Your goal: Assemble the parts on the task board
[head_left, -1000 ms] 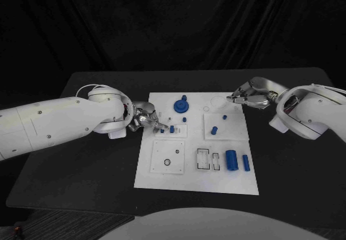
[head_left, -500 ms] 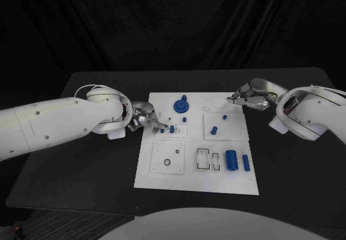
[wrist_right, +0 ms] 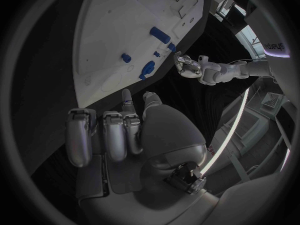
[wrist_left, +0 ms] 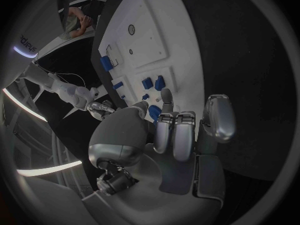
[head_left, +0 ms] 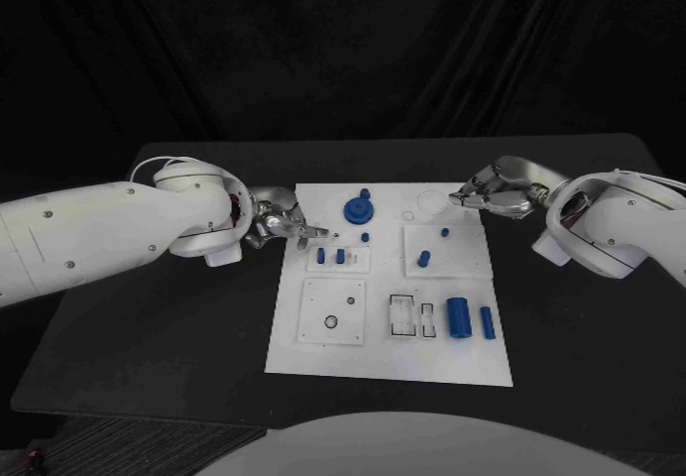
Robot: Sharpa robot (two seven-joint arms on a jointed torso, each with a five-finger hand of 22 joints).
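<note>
The white task board [head_left: 386, 342] lies mid-table. My left hand [head_left: 281, 227] hovers at its left edge, just beyond the small plate [head_left: 355, 266]. Two short blue pieces [head_left: 320, 257] [head_left: 340, 255] stand side by side in that plate, also seen as the blue pieces [wrist_left: 153, 82]. Most fingers [wrist_left: 178, 135] of this hand are curled in and nothing is held. My right hand [head_left: 488, 194] hangs at the board's far right corner with curled fingers [wrist_right: 115, 135], holding nothing. A round blue part [head_left: 359, 209], blue pegs [head_left: 424, 259] [head_left: 445, 233] and two blue cylinders [head_left: 459, 317] [head_left: 488, 322] are on the board.
A square plate with a small hole [head_left: 332, 310] and a slotted holder [head_left: 414, 315] sit on the board's near half. Bare black table [head_left: 171, 327] lies around the board on both sides.
My left hand has drawn back from over the small plate toward the board's left edge. A second blue piece now shows there beside the first. The right hand stayed put.
</note>
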